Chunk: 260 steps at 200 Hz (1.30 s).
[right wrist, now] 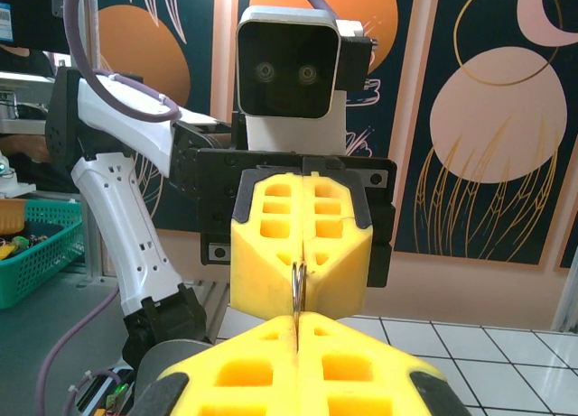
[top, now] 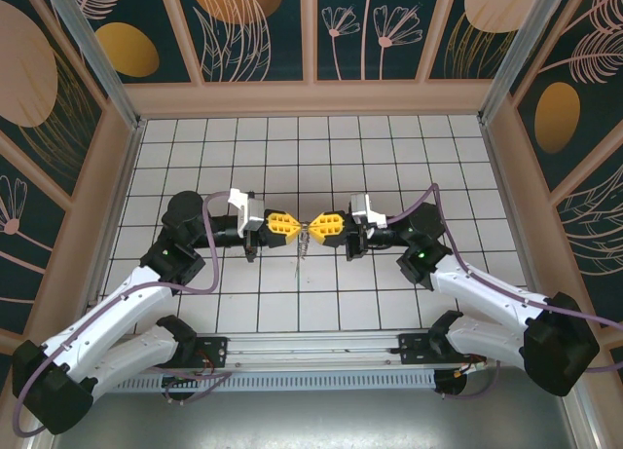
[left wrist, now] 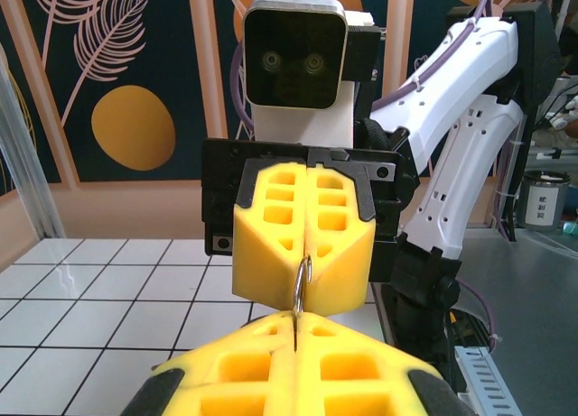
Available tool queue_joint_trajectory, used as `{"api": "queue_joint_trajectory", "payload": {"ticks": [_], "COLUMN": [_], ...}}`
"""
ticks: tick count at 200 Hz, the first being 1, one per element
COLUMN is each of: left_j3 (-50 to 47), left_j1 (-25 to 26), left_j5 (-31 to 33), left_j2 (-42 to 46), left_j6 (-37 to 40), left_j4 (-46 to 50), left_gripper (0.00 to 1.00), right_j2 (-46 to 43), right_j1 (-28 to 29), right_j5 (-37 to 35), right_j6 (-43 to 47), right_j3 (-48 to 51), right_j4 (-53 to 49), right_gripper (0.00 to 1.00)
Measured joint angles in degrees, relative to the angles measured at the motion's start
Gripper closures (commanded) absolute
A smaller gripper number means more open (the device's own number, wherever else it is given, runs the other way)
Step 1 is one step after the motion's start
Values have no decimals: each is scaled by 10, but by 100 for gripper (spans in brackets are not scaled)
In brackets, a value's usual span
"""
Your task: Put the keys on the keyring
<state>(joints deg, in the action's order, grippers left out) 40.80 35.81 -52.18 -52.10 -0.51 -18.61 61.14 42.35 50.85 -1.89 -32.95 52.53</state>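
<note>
Grippers of both arms meet tip to tip above the middle of the white tiled table (top: 370, 303), well away from every edge. The left gripper (top: 295, 226) and the right gripper (top: 319, 226) each have their yellow jaws pressed together. Both pinch the same keyring (left wrist: 302, 285), a thin metal loop seen edge-on and held off the table between them. The step in hand looks like passing the ring from the right gripper to the left. The next move likely calls for one arm to hold firm while the other eases off gently, without twisting the loop or dropping it. From overhead, a thin silvery piece (top: 304, 246) hangs just below the fingertips; it is too small to tell whether it is a key. The wrist views give what the overhead view is too coarse to resolve: the loop stands upright, caught in the seam of each closed pair of jaws.
</note>
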Motion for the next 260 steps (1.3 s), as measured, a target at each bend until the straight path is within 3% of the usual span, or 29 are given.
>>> {"api": "queue_joint_trajectory", "payload": {"ticks": [16,35,45,59,89,110,134,198,260], "left_j3": [0,0,1,7,38,60,73,95,105], "left_j1": [0,0,0,0,0,1,7,23,26], "left_j5": [5,19,29,45,64,71,81,98,104], "left_j2": [2,7,9,8,0,-7,-10,-38,-48], "left_j6": [2,16,26,46,87,113,135,165,174], "left_j4": [2,17,34,67,138,184,227,313,334], "left_gripper": [100,100,100,100,100,100,100,100,100], "right_j2": [0,-2,-9,-34,-107,-145,-152,-118,-104], "right_j1": [0,1,3,7,29,45,51,55,60], "right_j5": [-4,-19,-35,-72,-170,-212,-241,-253,-226], "right_j6": [0,0,9,22,63,83,104,128,136], "right_j3": [0,3,9,21,24,24,24,24,23], "right_j4": [0,-8,-21,-58,-160,-212,-259,-311,-311], "right_gripper": [100,70,62,59,58,67,70,70,72]}}
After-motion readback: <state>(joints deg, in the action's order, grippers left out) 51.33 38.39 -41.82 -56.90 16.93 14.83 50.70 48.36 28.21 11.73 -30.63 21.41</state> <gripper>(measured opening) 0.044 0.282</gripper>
